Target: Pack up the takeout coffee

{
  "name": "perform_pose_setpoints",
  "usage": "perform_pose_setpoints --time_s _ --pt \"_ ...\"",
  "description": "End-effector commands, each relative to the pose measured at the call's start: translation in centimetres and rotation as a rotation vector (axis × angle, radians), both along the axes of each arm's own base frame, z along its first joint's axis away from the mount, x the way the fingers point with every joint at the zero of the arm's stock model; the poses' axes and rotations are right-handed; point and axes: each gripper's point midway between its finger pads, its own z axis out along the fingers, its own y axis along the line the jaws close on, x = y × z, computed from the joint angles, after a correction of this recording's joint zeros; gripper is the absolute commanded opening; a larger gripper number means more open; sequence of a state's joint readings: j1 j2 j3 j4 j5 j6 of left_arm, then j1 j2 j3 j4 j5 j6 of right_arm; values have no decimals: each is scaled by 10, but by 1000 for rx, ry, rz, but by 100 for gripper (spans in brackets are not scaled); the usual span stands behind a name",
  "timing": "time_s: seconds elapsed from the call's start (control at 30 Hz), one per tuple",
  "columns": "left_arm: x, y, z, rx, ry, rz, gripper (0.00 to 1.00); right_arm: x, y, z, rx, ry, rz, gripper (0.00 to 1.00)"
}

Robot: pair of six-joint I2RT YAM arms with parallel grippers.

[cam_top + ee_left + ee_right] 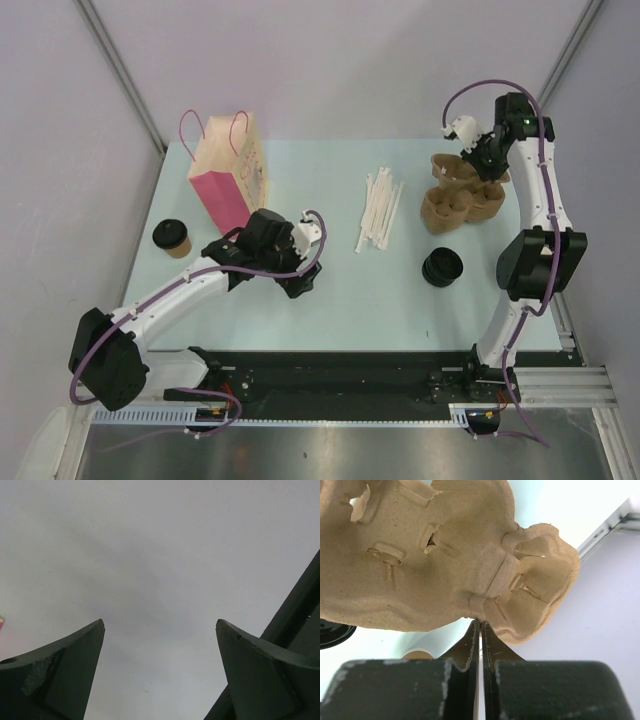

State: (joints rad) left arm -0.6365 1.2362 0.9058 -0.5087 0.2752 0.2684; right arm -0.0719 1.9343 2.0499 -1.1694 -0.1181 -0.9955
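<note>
Far left on the pale bench (340, 300) stands the takeout coffee (172, 237), a little brown cup with a black lid. It is upright, and nothing is touching it. Just behind it to the right is a pink and brown paper bag (228, 172) with pink handles. In front of the bag, the left gripper (297, 282) (160, 630) has its jaws wide open with nothing between them. It is well apart from the coffee. In the middle lies a bunch of white straws (380, 210). Next comes a pile of black lids (442, 267). Behind the lids is a brown cup tray (445, 208) (420, 555). The right gripper (478, 160) (480, 625) is squeezed closed, pinching the thin edge of that tray.
</note>
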Motion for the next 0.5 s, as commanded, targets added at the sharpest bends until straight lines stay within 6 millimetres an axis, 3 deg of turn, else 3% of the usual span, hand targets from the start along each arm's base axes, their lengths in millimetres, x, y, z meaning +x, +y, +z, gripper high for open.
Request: perform_pose_setpoints --time_s 0.0,0.1,0.2,0.27,0.3,0.33,0.37,0.4,0.47 --pt "2 -5 24 -70 -3 12 98 -5 17 41 19 -101 27 0" --pt "3 0 33 -107 35 35 98 -16 30 49 27 -113 54 0" --pt "7 11 52 -155 58 74 98 -30 58 57 46 -127 120 0" --pt "6 18 65 -207 97 97 99 -45 84 66 57 -148 181 0" --pt "17 30 78 -235 89 149 99 -53 92 59 60 -127 200 0" --pt "18 34 84 -258 101 163 98 -63 115 60 63 -127 256 0" --pt "20 42 96 -297 124 193 98 -74 124 69 64 -155 279 0" --pt "18 45 102 -318 138 198 97 -84 133 60 57 -132 297 0" --pt "14 50 110 -329 153 214 96 -109 165 69 73 -164 378 0"
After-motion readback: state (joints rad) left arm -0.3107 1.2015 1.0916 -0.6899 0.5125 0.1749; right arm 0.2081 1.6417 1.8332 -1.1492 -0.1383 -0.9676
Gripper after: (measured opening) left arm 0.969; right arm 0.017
